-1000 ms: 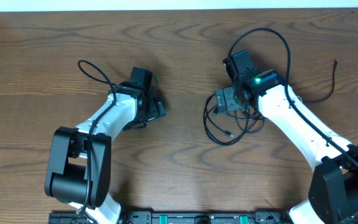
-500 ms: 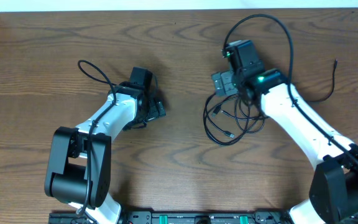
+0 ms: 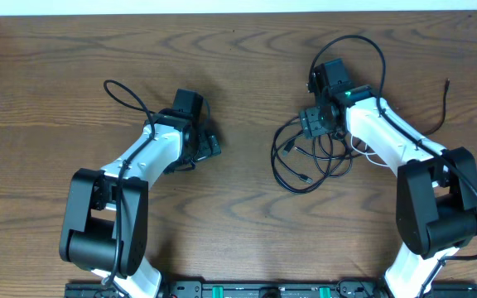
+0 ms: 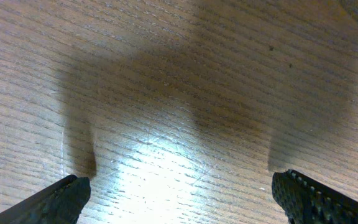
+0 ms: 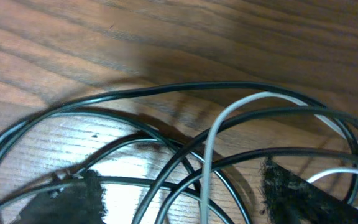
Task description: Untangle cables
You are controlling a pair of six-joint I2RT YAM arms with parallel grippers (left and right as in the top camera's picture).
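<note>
The cables lie as a tangle of black loops [image 3: 305,170] on the wooden table, right of centre, with a white cord [image 3: 371,157] running out under the right arm. My right gripper [image 3: 315,124] points down onto the tangle's upper edge. In the right wrist view its jaws [image 5: 182,199] stand apart, and several black strands [image 5: 166,90] and the white cord [image 5: 207,155] cross between the fingers without being pinched. My left gripper [image 3: 208,145] rests left of centre, away from the cables. Its jaws [image 4: 182,199] are wide open over bare wood.
A separate thin black cord [image 3: 441,112] lies alone at the far right. Each arm's own thick black wire arcs above it: one at the left [image 3: 122,91], one at the right [image 3: 371,45]. The table's far edge [image 3: 238,12] runs along the top.
My right gripper swung up, then came back down onto the top of the tangle with its wrist turned, and its jaws have narrowed a little. The left arm has not moved.
</note>
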